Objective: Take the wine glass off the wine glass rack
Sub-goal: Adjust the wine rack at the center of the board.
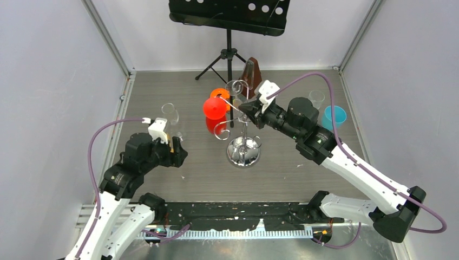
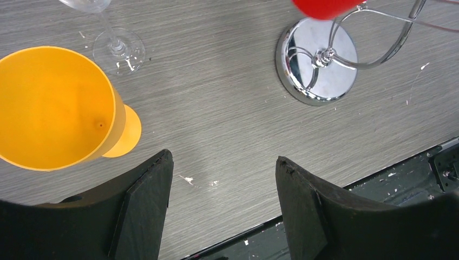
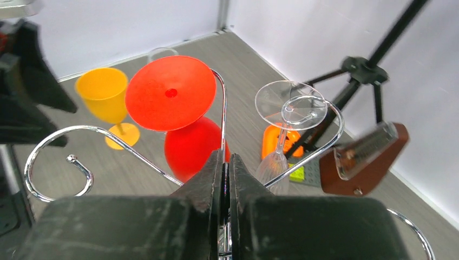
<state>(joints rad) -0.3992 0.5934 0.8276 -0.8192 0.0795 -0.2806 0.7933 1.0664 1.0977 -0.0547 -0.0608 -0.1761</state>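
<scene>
Tabletop [image 1: 281, 173] of grey wood grain lies under everything you see, with a black music stand [image 1: 228, 13] on its tripod at the far edge, centre.

Your wine glass rack [image 1: 243, 150] stands mid-table on its round mirror base, its scroll arms curling out from the central post. Two glasses hang on it, bowl down. The red wine glass [image 3: 170, 95] sits on an arm to the left of the post, its foot uppermost. The clear wine glass [image 3: 290, 103] sits on the far side, its foot caught in the curl of another arm.

Your right gripper [image 3: 227, 162] reaches in from the right to the upper part of the rack. Its fingers are pressed together, with a chrome wire of the rack running into the slit between them, so it looks nipped on the rack and not on either glass.

Your left gripper [image 2: 223, 162] hovers over bare table to the near left of the rack, fingers well apart and holding nothing.

Just left of it stands a yellow goblet [image 2: 54, 105], upright. Beyond that is a standing clear glass [image 2: 116, 49].

You also have a brown metronome [image 3: 362, 157] near the tripod and a teal cup [image 1: 334, 116] at the right.
</scene>
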